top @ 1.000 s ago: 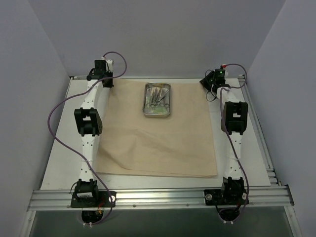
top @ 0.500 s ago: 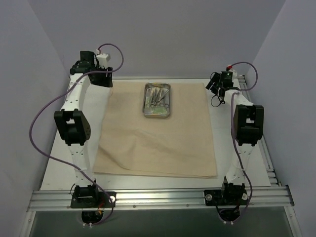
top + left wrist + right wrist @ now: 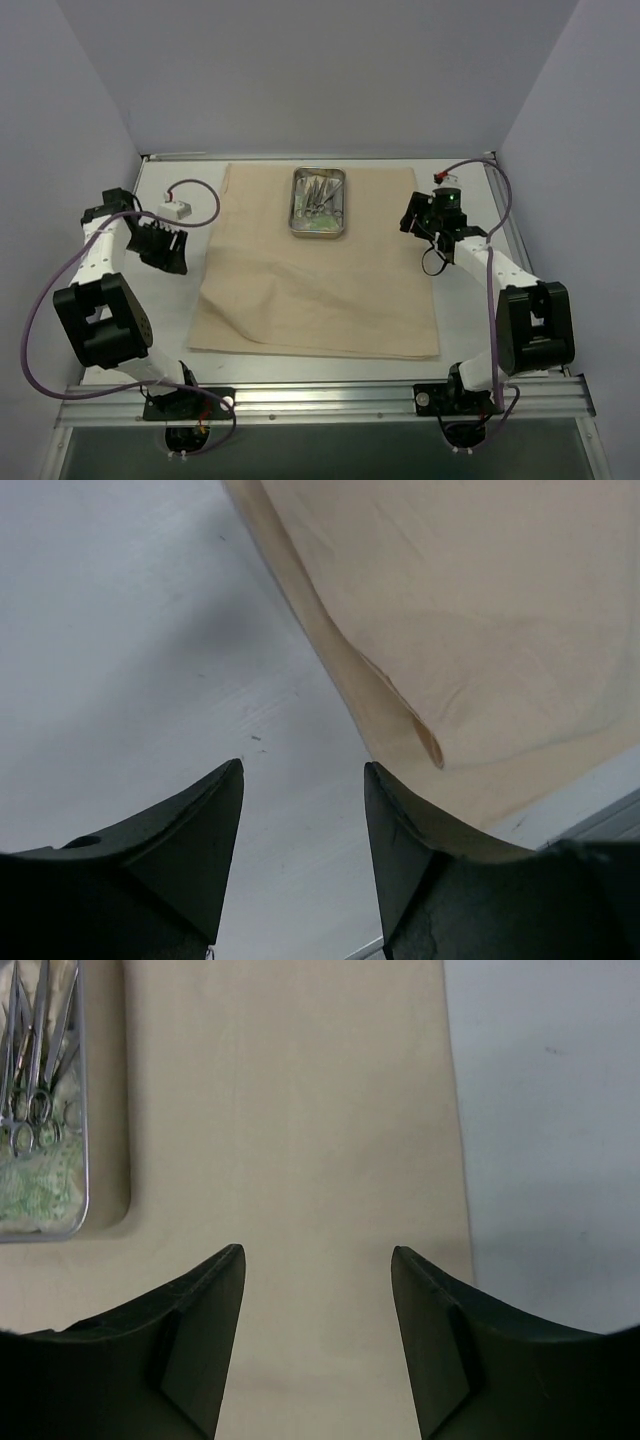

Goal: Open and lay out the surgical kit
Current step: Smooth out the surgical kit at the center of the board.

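Left pincer (image 3: pixel 303 768) and right pincer (image 3: pixel 318 1250) have withdrawn, flanking the cloth wrap (image 3: pixel 320 290).

Soft, fairly bright light falls evenly from overhead, and the top view is sharp, its walls (image 3: pixel 320 80) tinted lavender. The steel tray (image 3: pixel 294 205) glints and casts a faint shadow on the cloth wrap (image 3: pixel 320 290). In both wrist views the near gripper fingers (image 3: pixel 190 1350) are dark. A diffuse grey shadow smudges the table (image 3: pixel 120 630).
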### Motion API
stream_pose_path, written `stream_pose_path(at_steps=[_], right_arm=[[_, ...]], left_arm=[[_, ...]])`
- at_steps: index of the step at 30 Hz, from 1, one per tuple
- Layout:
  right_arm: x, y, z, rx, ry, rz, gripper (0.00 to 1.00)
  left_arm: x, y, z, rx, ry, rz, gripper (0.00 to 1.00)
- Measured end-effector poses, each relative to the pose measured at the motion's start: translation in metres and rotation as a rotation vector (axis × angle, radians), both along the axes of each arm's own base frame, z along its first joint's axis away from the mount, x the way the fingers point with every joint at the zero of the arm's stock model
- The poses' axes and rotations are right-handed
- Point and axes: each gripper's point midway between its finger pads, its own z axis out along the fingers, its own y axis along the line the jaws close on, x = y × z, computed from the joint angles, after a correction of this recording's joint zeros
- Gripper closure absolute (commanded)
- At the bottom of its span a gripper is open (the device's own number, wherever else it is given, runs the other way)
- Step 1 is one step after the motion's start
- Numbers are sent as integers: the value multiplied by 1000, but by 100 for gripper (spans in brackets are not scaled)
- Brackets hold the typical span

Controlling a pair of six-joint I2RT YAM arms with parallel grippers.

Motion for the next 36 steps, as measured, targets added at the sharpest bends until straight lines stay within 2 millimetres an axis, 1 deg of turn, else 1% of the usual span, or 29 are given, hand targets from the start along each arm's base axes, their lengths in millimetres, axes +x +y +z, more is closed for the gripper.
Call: stream_pose_path(at_steps=[2,4,6,8,11,16,21,24,28,31,34,35,36], right_arm=[[-16,4,-4,4,9,14,46],[-29,8,-7,8,13,25,46],[-39,15,-8,11,12,44,46],[-49,23,-8,16,7,68,46],[-62,33,-9,32,-3,92,46],[-76,32,-12,44,-6,89,46],[-80,31,-10,46,-15,88,46],[-80,31,-10,46,-19,88,47],[-83,30,-18,47,-1,85,47],[-84,30,-28,51,24,77,47],[-86,30,-37,48,48,75,47],[-87,30,-39,47,54,74,47],[-87,30,-41,46,57,73,47]], left_arm=[[-29,-8,-33,-19,92,-55,42],[-51,-15,-56,-43,151,-96,42],[-64,-22,-69,-65,171,-125,42],[-69,-27,-75,-75,141,-154,42],[-72,-34,-76,-79,58,-205,42],[-73,-44,-77,-83,-80,-269,42],[-64,-49,-74,-110,-155,-313,43],[-62,-52,-73,-118,-177,-335,44],[-69,-59,-70,-144,-187,-404,46],[-76,-62,-66,-156,-182,-451,46],[-78,-64,-59,-175,-172,-485,55],[-77,-65,-58,-184,-165,-490,63],[-75,-65,-58,-192,-159,-489,67]])
